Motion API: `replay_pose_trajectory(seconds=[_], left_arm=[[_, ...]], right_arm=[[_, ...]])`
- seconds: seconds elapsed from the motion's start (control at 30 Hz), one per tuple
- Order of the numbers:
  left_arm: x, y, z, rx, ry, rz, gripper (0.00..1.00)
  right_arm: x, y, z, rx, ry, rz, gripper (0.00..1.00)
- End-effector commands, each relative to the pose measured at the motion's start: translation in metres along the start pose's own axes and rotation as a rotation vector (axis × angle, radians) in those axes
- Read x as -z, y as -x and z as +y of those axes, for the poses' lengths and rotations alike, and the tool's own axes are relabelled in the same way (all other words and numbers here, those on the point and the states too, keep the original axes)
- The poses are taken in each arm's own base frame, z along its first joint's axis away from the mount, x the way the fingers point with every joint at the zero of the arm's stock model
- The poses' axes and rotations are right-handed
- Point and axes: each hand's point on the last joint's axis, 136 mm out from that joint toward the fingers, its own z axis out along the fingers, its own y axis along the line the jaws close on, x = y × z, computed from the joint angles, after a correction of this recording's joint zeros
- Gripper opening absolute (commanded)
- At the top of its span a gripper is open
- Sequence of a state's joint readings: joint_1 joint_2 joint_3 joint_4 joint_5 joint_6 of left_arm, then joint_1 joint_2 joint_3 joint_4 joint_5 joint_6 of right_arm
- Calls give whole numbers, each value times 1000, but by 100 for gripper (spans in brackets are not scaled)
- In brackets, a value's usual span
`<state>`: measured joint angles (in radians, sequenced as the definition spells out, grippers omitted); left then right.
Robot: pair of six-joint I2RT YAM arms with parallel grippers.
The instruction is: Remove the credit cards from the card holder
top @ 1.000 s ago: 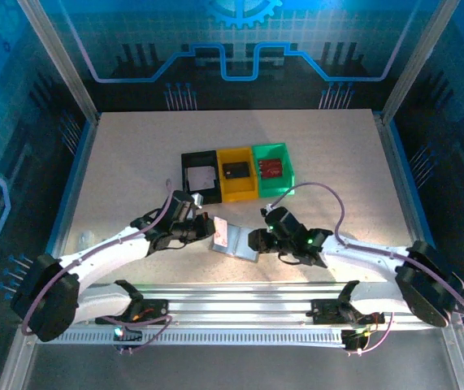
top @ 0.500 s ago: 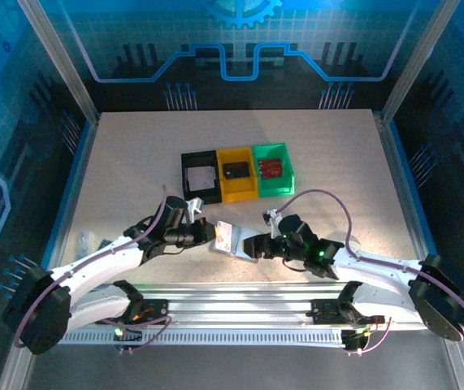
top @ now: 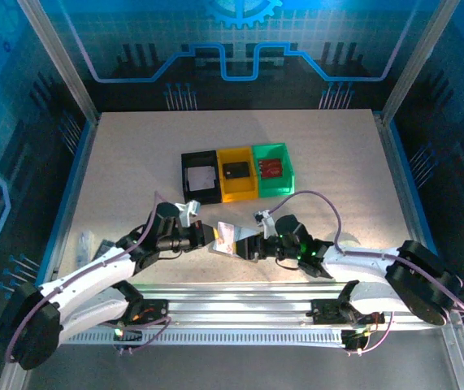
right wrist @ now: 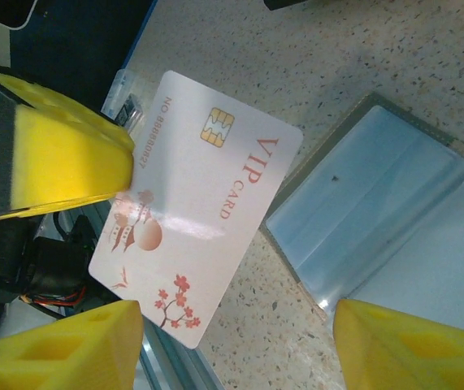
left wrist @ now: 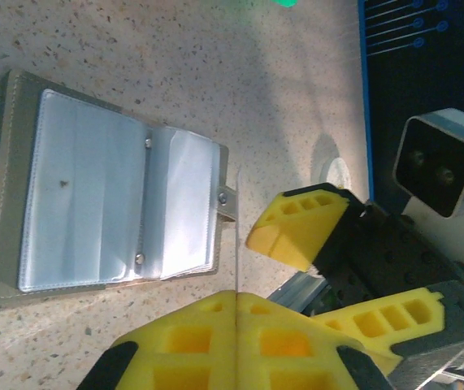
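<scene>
The card holder [left wrist: 101, 183] lies open on the table, pale clear sleeves up, tab [left wrist: 227, 201] toward my right gripper. It also shows as card holder [right wrist: 394, 219] and card holder [top: 233, 244]. My left gripper [left wrist: 237, 296] is shut on a white VIP credit card [right wrist: 195, 207], seen edge-on as a thin line [left wrist: 237, 236] just above the table, beside the holder's tab. My right gripper [right wrist: 236, 349] is open, its fingers [left wrist: 297, 227] on either side of the card's free end without touching it. Three other credit cards lie in the bins.
Three bins stand in a row behind the grippers: black [top: 191, 192] with a pale card [top: 201, 175], yellow [top: 238, 192] with a dark card [top: 234, 170], green [top: 283, 186] with a red card [top: 273, 167]. The metal rail [top: 240, 288] runs close in front of both grippers.
My right gripper's jaws have spread open and stand clear of the card. The left gripper keeps the card and has shifted slightly toward the near edge.
</scene>
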<state>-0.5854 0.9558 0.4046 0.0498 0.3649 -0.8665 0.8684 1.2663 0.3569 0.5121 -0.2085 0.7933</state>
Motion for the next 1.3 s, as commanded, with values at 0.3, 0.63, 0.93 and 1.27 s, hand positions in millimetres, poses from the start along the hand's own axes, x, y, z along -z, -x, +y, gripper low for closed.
replay_pose_trajectory(seconds=[0.3,0.63,0.93,1.27], left_arm=[[-1,-11,-10,2,-51,3,0],[-2,-13,-6,-2,-41,1,0],[-2,-15,-2,3,-32,-1,0],[-3,-14,0,4,-29,-5,0]], right_arm=[[-14,0,25,35,96,-7,61],[-10,4,30,39,111,-35,45],[-2,10,37,45,134,-75,35],[1,12,42,47,161,-90,22]])
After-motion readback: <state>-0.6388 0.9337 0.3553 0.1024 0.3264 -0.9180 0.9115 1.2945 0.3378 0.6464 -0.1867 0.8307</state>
